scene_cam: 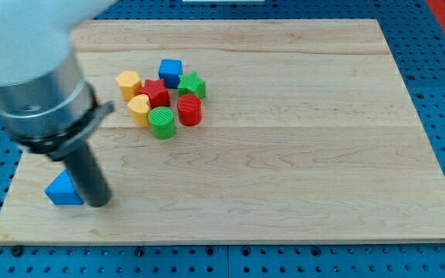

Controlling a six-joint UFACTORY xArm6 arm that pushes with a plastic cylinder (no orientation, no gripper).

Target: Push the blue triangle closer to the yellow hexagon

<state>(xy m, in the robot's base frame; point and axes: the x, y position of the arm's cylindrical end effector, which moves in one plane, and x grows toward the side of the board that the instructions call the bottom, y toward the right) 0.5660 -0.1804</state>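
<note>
Blue triangle [62, 190] lies near the wooden board's [300, 154] bottom-left corner, its right edge hidden behind my tip [98, 202], which touches it. The yellow hexagon [128, 83] sits well apart, in the cluster toward the view's top. No gripper exists to open or close.

white arm [22, 31], grey metal collar [41, 104], dark rod [87, 174].

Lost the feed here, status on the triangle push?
My tip touching blue triangle, on its right. Yellow hexagon far up-board in the cluster. Path between clear.
</note>
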